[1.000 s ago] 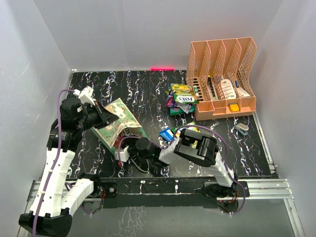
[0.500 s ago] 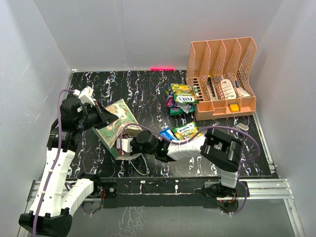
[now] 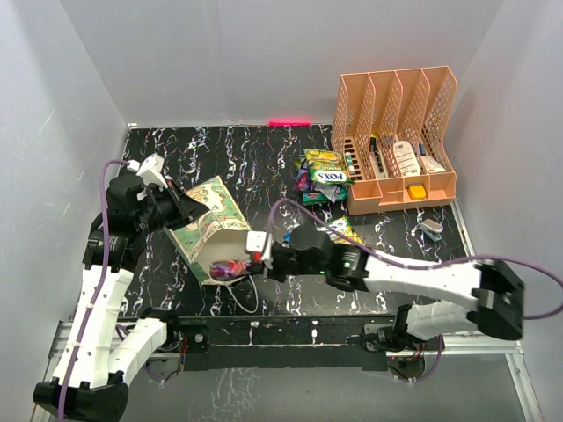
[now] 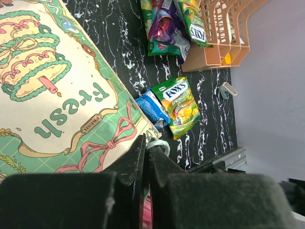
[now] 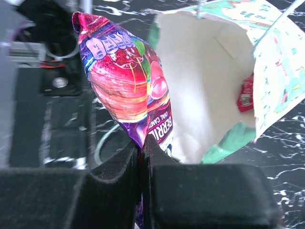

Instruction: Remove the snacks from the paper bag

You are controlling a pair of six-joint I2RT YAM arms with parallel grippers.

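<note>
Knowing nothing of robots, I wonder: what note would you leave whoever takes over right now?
Left hand: shut on the cord handle of the mint-green paper bag.
Right hand: shut on a purple-pink glossy packet at the bag's mouth.
Done: packet pile beside the peach mesh organizer; green FOX'S packet and blue packet also out.
Left: set this packet down; something red shows inside the bag.

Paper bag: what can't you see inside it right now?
- Right wrist: the packet and the right tool cover the lower inside of the bag; a red item is half hidden by its wall.
- Top: mouth too small to read.
- Left wrist: only the outside shows.
</note>
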